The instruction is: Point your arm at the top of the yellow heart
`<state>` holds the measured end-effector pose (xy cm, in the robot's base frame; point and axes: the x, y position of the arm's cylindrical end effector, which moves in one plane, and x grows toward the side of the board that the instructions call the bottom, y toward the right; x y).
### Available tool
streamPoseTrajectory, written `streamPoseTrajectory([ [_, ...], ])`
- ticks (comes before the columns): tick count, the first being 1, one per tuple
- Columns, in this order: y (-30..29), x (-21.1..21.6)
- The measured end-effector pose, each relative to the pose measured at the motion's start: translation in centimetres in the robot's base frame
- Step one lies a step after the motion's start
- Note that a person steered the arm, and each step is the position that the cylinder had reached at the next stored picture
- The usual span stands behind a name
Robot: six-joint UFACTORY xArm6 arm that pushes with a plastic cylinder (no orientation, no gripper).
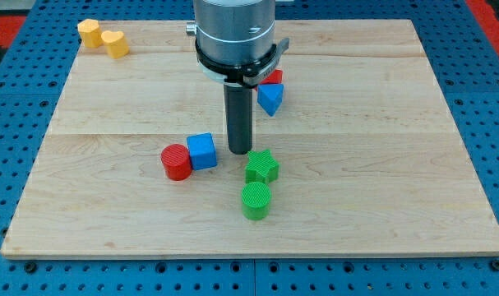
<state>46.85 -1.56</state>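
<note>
You've got 8 blocks on 1 wooden board [397, 189]: 2 yellow [90, 31] [115, 43], 2 red, i.e. 1 cylinder [176, 162] & 1 half-hidden [274, 76], 2 blue, i.e. cube [202, 151] & triangle [270, 98], 2 green, i.e. star [262, 167] & cylinder [256, 201].

- No text, label, brand, number or sign can be read anywhere in this view.
- The wooden board [381, 123] shows bare grain from edge to edge, no print on it.
- The blocks carry plain colour only, no letters or digits.
- The grey arm housing [233, 33] at the board's top edge shows no legible marking.
- The blue perforated surface [479, 74] around the board has holes only, no writing.
</note>
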Motion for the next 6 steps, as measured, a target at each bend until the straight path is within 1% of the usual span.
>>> streamPoseTrajectory([
  [1, 0.0, -2.4],
  [2, -2.0, -8.6],
  [4, -10.1, -21.1],
  [5, -16.1, -27.7],
  [6, -16.1, -27.6],
])
